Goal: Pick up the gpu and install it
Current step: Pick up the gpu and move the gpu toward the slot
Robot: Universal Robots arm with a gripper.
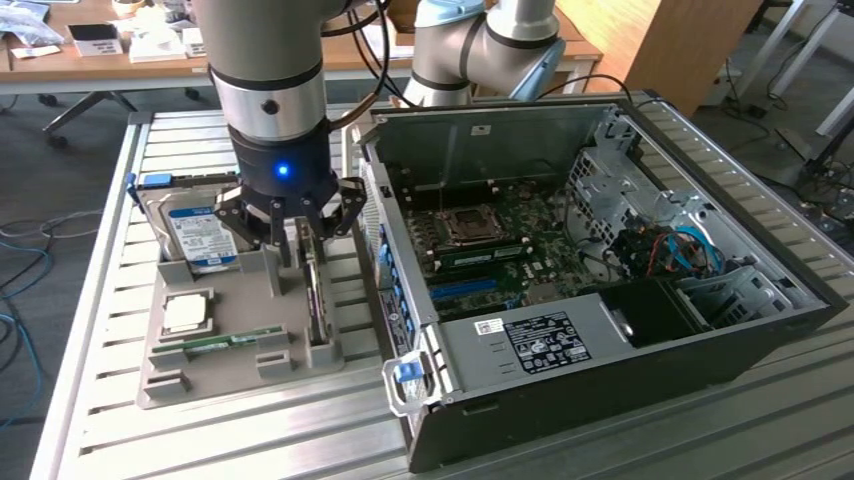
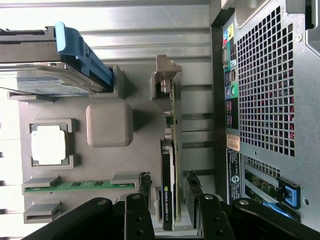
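The gpu (image 1: 312, 295) (image 2: 170, 175) stands on its long edge in a slot of the grey holder tray (image 1: 234, 378) (image 2: 65, 112), a thin dark card with a metal bracket at one end. My gripper (image 1: 304, 238) (image 2: 169, 186) hangs right over it, open. Its black fingers (image 2: 145, 186) straddle the card's upper edge, one on each side, with a small gap to the card on both sides. Nothing is held. The open computer case (image 1: 601, 260) (image 2: 265, 100) lies beside the tray, at the exterior view's right, with its motherboard (image 1: 494, 240) exposed.
In the same tray sit a silver hard drive (image 1: 198, 232) (image 2: 45, 82) with a blue-white label, a processor chip (image 1: 184, 313) (image 2: 48, 145), a green memory stick (image 1: 214, 343) (image 2: 75, 186) and a grey post (image 2: 109, 125). Everything rests on a slatted metal table (image 1: 160, 150). The case wall stands close to the card.
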